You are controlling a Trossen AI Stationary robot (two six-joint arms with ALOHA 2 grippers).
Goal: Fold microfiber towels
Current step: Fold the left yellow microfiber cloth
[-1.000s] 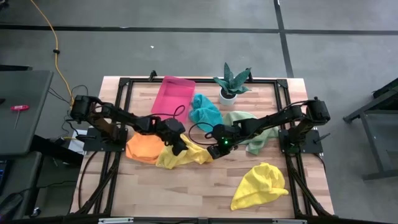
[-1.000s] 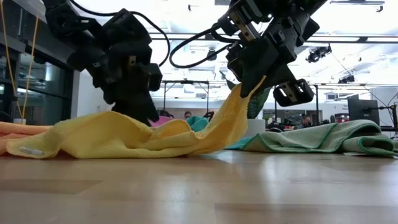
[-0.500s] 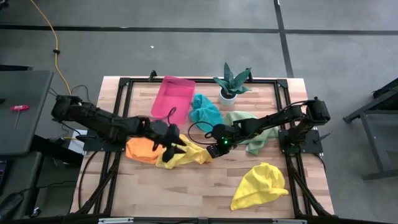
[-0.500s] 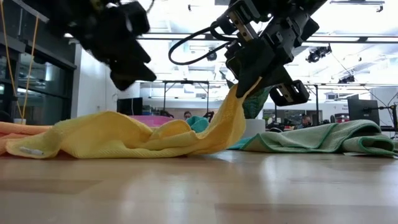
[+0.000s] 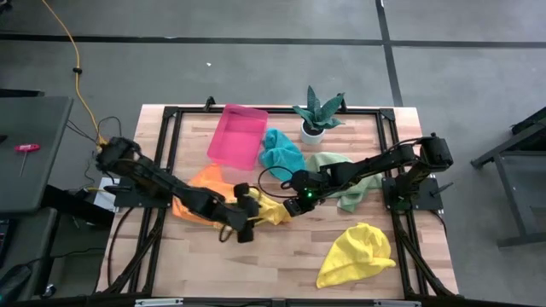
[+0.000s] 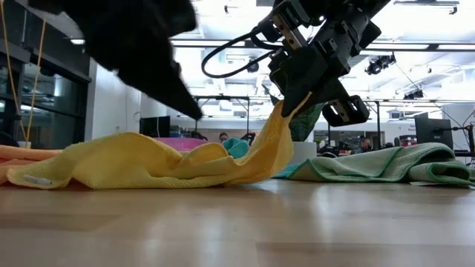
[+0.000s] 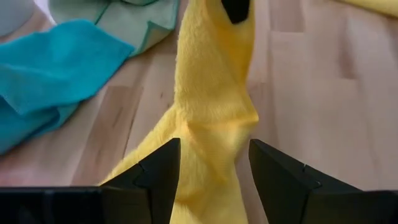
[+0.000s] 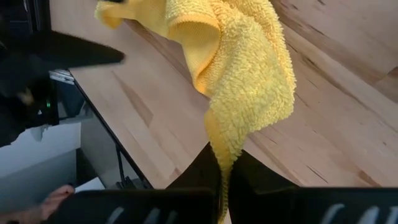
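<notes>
My right pincer [image 5: 294, 201] is clamped tight on one corner of the yellow towel [image 5: 271, 211] at the middle of the desk [image 5: 281, 260], holding that corner up so the cloth hangs in a taut strip down to the wood. My left pincer [image 5: 247, 223] hovers over the same towel's near side with its fingers [image 7: 158, 171] spread and nothing between them; the yellow cloth lies just beyond their tips.

The orange towel [image 5: 200, 189] lies just beside the yellow one on my left, and I think their edges overlap, though my arm hides the seam. The teal towel [image 5: 280, 151] sits farther back, beside the pink tray [image 5: 235, 135], and the green towel [image 5: 341, 176] lies under my right arm. A second yellow towel [image 5: 357, 252] is bunched near the front right corner, close to the desk's edge. Bare wood lies open along the front, between the two yellow towels.
</notes>
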